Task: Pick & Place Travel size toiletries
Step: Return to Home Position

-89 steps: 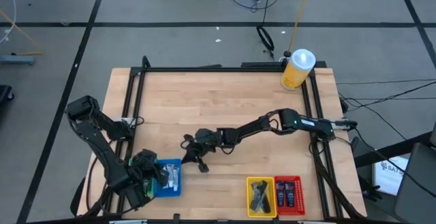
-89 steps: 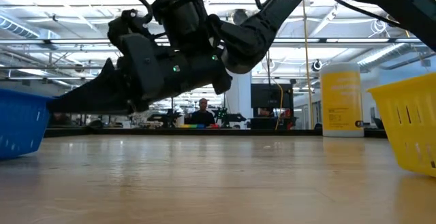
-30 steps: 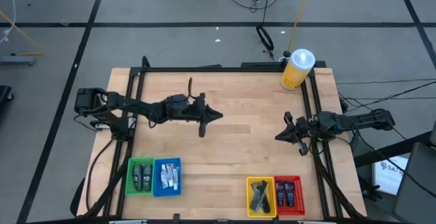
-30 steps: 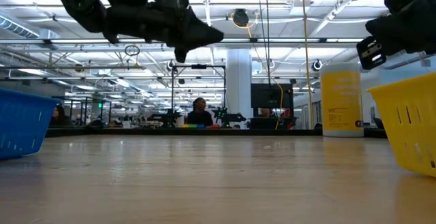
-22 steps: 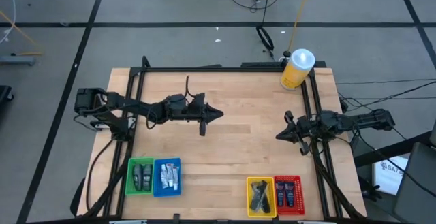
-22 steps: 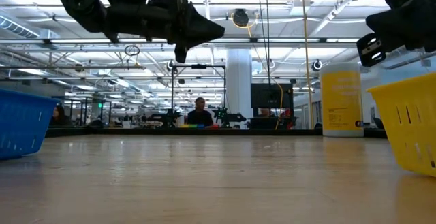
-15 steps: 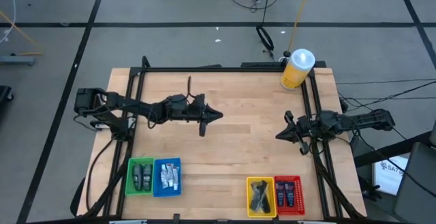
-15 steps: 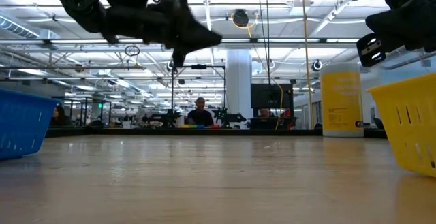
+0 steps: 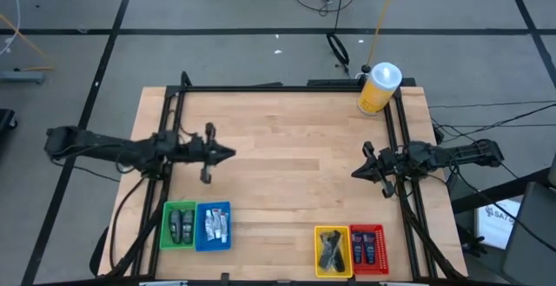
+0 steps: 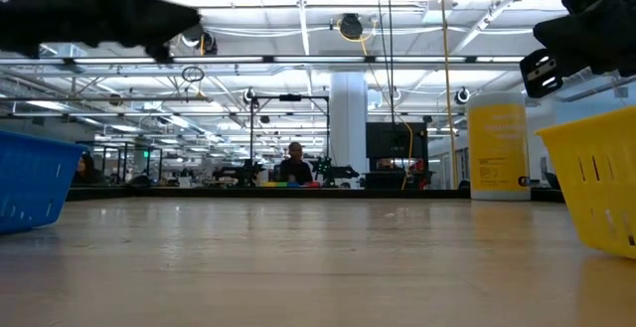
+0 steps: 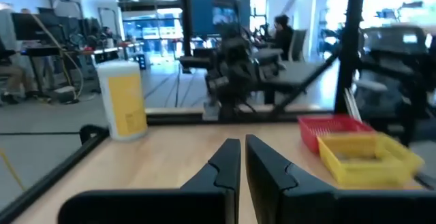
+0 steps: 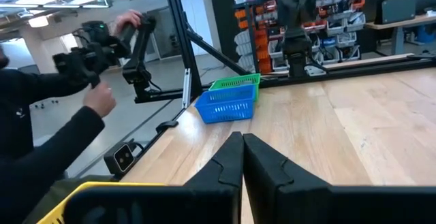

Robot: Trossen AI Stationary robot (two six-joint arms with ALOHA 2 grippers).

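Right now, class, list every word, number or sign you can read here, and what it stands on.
No text can be read for certain.
Yellow bottle: label marks too blurred to read.
White sheet right of the table: print too small to read.

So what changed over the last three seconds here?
The right end effector withdrew from mid-table to the right edge, then held there. The left end effector moved away from the blue bin, swung out over mid-table, then pulled back leftward. Both are shut, holding nothing. The blue bin, yellow bin, red bin and yellow bottle stayed put.
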